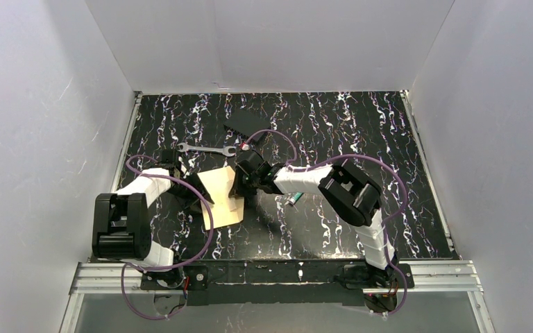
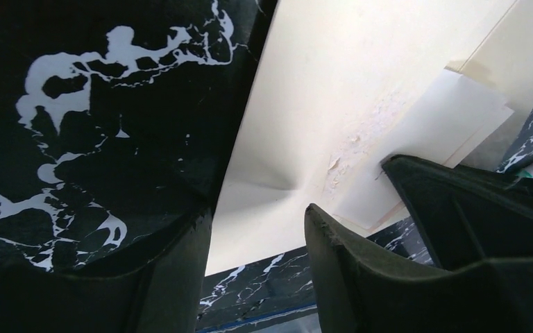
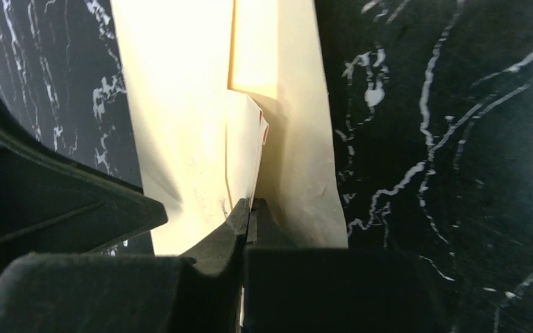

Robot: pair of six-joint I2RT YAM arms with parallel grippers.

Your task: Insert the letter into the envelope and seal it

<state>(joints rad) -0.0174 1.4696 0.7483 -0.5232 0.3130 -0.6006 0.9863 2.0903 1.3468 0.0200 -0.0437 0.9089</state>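
My right gripper is pinched on what I take to be the white paper letter, crumpled at the mouth of the cream-white paper envelope. Whether my left gripper holds that envelope I cannot tell. If it doesn't, pushing may buckle the sheet or drag the envelope away.

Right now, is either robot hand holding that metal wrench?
No, the wrench lies flat on the table with nothing gripping it.

Cream envelope on black table veined with white.
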